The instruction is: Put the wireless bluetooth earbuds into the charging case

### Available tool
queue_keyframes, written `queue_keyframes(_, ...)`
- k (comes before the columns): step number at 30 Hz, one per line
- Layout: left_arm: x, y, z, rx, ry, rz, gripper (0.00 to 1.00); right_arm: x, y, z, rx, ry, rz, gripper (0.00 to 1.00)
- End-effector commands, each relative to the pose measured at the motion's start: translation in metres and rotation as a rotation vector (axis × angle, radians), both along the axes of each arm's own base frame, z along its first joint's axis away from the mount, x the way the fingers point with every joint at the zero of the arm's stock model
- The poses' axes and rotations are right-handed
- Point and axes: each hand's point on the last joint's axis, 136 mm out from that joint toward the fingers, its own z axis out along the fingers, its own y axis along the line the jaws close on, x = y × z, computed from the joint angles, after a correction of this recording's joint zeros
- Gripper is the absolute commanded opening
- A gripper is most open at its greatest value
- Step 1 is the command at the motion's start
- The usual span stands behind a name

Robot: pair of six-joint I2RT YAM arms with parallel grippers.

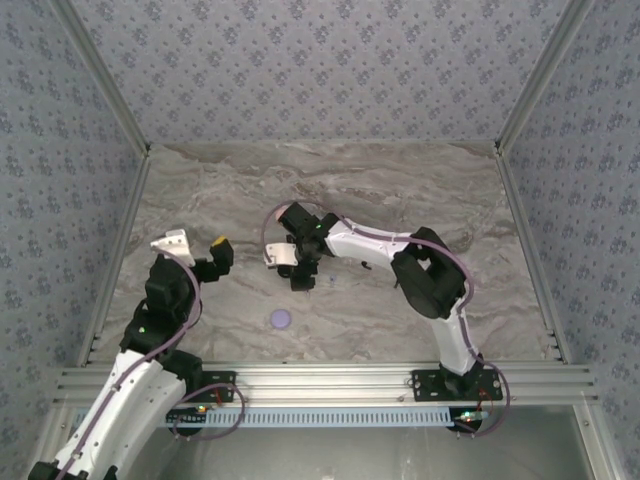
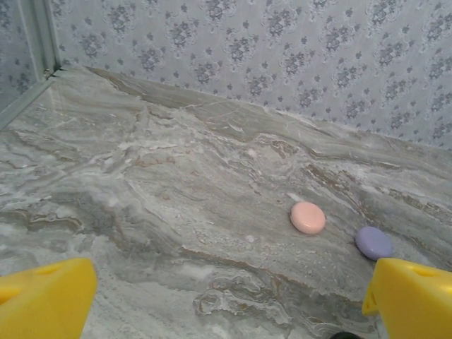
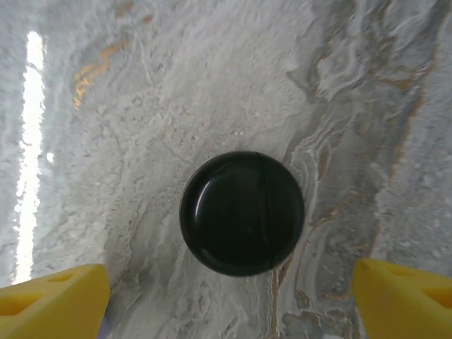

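The right gripper [image 3: 227,300] has its yellow fingers [image 3: 56,300] spread wide with nothing pinched. Just ahead of the tips and centred in the gap lies the black charging case [image 3: 241,213], a glossy round shell resting shut on the marble table [image 3: 141,106]. A fine seam runs across it nearer the right-hand finger.

The step in hand looks like taking hold of this case. To do it well, I would keep it centred, bring the tips down until they straddle its widest part, and close evenly from both sides. The shell is smooth and domed, so a high or lopsided pinch could squirt it forward. Gripping below the seam should leave the lid free to open.

The left gripper [image 2: 229,300] is also parted and holds nothing. A pink case [image 2: 308,217] lies ahead of its fingers [image 2: 417,296], toward the right-hand one, and a lavender case [image 2: 373,242] sits just beyond that tip.

Small dark earbuds show on the marble beside the right arm.
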Motion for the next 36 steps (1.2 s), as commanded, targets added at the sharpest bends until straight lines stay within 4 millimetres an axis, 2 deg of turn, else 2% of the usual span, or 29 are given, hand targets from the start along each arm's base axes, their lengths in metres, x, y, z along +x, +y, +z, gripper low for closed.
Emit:
queue_keyframes(1,-0.003,0.009,-0.008,0.026,0.026,0.04,0.99,0.004,0.003,-0.004,-0.029,-0.017,0.05,0.89)
queue_keyframes(12,0.001,0.008,-0.01,0.026,0.028,0.038,0.99,0.007,0.015,-0.016,-0.015,0.05,0.033,0.78)
queue_keyframes(17,0.002,0.006,-0.009,0.028,0.028,0.031,0.99,0.005,0.011,-0.022,-0.04,0.082,0.014,0.69)
queue_keyframes(21,0.005,-0.001,-0.002,0.045,0.018,-0.016,0.99,0.008,0.009,-0.005,-0.001,0.091,-0.026,0.55)
queue_keyframes(27,0.009,-0.012,0.013,0.048,0.0,-0.075,0.99,0.009,0.005,0.047,0.178,0.045,-0.071,0.47)
queue_keyframes(29,0.011,-0.015,0.015,0.04,-0.007,-0.084,0.99,0.007,0.005,0.052,0.191,0.039,-0.068,0.47)
queue_keyframes(33,0.014,-0.019,0.015,0.028,0.0,-0.095,0.99,0.009,0.002,0.048,0.171,0.041,-0.083,0.44)
queue_keyframes(36,0.014,-0.029,0.014,-0.001,0.01,-0.144,0.99,0.012,-0.004,0.062,0.216,0.024,-0.116,0.43)
